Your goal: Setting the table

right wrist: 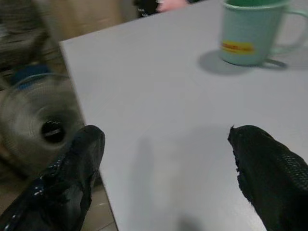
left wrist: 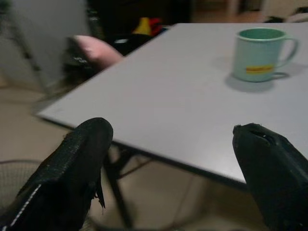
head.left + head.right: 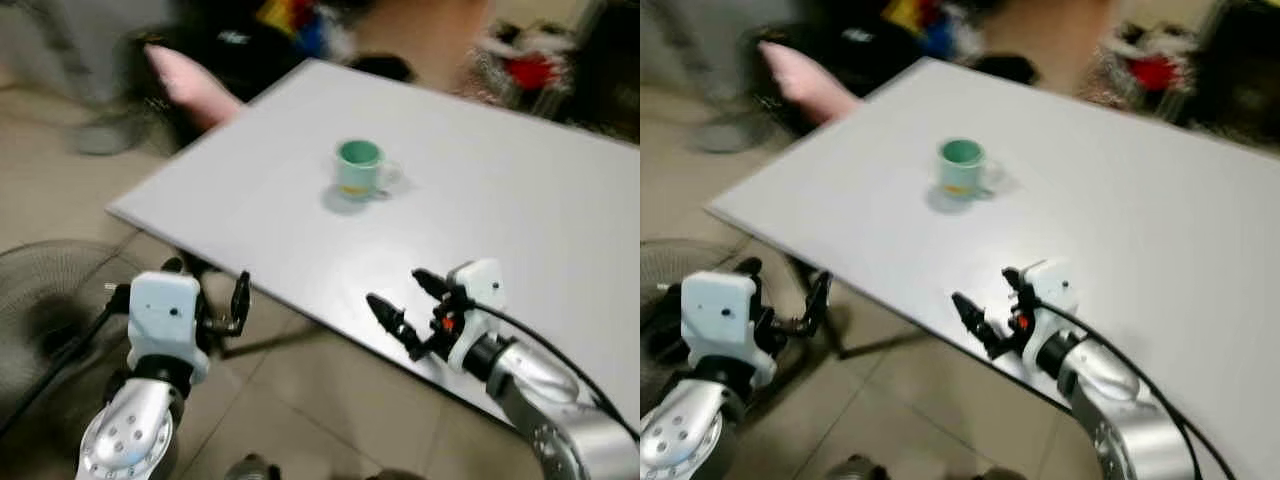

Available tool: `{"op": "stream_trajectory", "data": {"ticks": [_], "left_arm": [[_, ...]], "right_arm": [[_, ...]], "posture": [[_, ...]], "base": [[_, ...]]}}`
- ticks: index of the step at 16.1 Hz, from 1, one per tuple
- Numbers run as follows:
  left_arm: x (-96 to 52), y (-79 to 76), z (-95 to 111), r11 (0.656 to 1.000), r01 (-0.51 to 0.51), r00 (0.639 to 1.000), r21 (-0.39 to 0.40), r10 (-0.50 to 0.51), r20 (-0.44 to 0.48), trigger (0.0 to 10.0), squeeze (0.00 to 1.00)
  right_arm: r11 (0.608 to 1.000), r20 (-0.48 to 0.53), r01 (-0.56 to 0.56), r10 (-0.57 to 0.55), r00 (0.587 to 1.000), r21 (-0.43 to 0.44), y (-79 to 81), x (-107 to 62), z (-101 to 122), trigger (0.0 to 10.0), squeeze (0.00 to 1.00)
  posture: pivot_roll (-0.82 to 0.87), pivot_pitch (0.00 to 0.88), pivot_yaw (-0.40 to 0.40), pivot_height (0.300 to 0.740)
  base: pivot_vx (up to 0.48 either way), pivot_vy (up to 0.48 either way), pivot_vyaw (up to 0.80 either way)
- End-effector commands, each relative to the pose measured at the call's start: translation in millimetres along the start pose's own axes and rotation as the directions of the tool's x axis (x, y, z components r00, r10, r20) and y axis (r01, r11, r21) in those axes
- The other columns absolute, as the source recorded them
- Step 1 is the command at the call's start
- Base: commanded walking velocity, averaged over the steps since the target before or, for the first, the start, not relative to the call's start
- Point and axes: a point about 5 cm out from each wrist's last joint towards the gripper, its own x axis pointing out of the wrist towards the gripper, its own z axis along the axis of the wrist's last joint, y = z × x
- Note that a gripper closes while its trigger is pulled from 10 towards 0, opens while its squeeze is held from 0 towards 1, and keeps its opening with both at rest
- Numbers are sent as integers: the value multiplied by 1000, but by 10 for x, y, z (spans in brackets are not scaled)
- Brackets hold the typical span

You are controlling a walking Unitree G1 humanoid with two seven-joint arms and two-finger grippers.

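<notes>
So far only one item is set out on the white table [image 3: 520, 190] — a pale green mug [image 3: 358, 168] with a yellow label, stood upright toward the far side of the top, its handle turned toward the robot's right. Nothing else that counts as tableware can be made out on the surface, so the job is judged to be barely started; plates, cutlery or whatever else is meant to go down is not yet placed. The right gripper [image 3: 398, 306] is held just over the near edge of the table, fingers spread wide and nothing carried between them. The left gripper [image 3: 213, 296] is kept off the table, over the floor beside the near corner, also spread wide and empty. A floor fan [image 3: 45, 300] is parked below it — worth avoiding, probably.
</notes>
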Motion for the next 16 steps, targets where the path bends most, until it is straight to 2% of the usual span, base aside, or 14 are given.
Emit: {"op": "stream_trajectory", "data": {"ticks": [1,3,6,9,13,16], "left_arm": [[-8,25,15,999,-7,1000,36,7,3,10000,961],[1,37,12,998,6,1000,56,-6,-5,10000,914],[23,69,19,997,-2,1000,73,2,9,10000,753],[31,25,37,999,20,1000,49,-21,19,10000,541],[35,17,26,998,15,1000,61,-16,15,10000,478],[12,66,15,998,-42,999,37,42,21,10000,463]], "right_arm": [[1000,11,-14,14,1000,5,18,10,26,10000,1000],[1000,10,-17,17,1000,7,21,14,14,10000,1000],[1000,37,19,-20,999,21,15,0,-5,10000,1000],[999,53,14,-16,998,44,13,-22,-8,10000,1000],[999,55,-14,12,998,31,15,-19,-11,10000,1000],[999,60,-11,9,998,30,8,-4,-3,10000,1000]], "posture": [[14,72,34,740],[18,67,34,740],[14,57,45,740],[10,50,53,740],[15,42,46,740],[19,47,39,740]], "base": [[0,0,800],[0,0,800],[0,0,800],[0,0,800],[0,0,800],[0,0,800]]}}
